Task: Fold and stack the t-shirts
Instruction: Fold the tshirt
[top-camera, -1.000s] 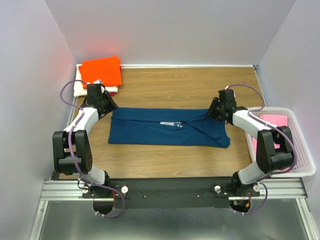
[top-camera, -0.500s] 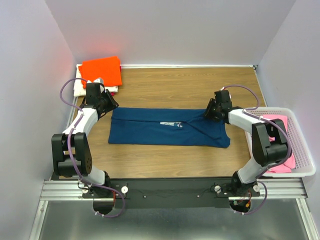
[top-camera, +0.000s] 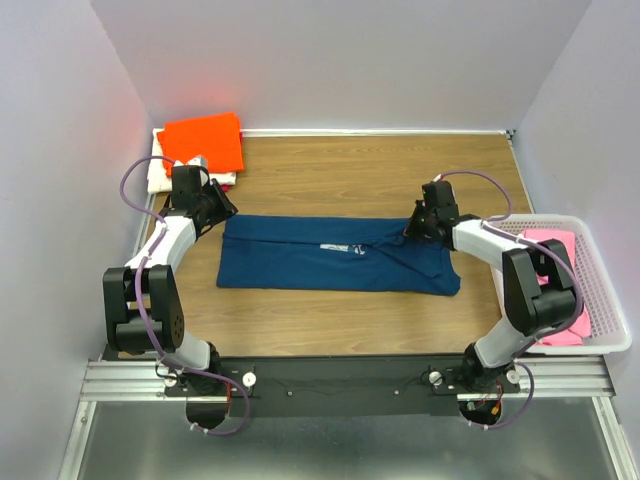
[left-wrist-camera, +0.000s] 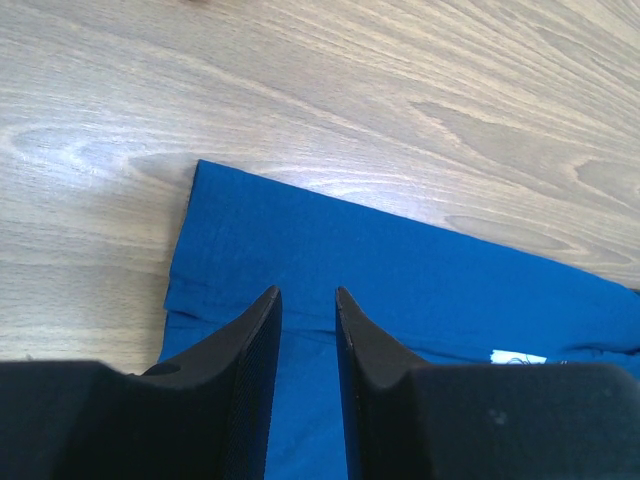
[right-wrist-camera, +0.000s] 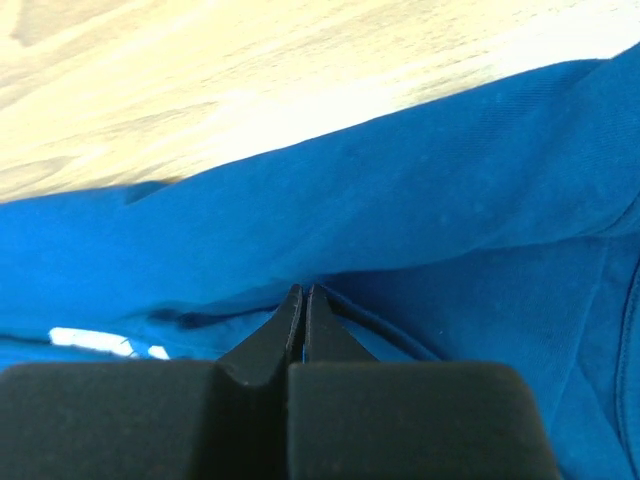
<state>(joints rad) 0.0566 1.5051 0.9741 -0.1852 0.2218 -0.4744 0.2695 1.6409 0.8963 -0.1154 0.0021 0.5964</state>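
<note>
Wooden table (top-camera: 330, 170), grey walls. Left gripper (left-wrist-camera: 308, 292): narrowly parted, holding nothing, navy t-shirt (top-camera: 300, 262) end directly beneath. Right gripper (right-wrist-camera: 303, 290): pinched closed on raised fold at opposite end. Beyond left gripper: orange t-shirt (top-camera: 205, 142). Outboard of right gripper: pink t-shirt (top-camera: 560, 245) in white basket (top-camera: 600, 290).

No legible word, brand, number or sign appears in any view. The only marking is a small white print (top-camera: 343, 248) on the chest of the navy blue t-shirt (top-camera: 290, 268). It is a pale smear from overhead and partly hidden by the gripper in both wrist views, too small and blurred to read.
</note>
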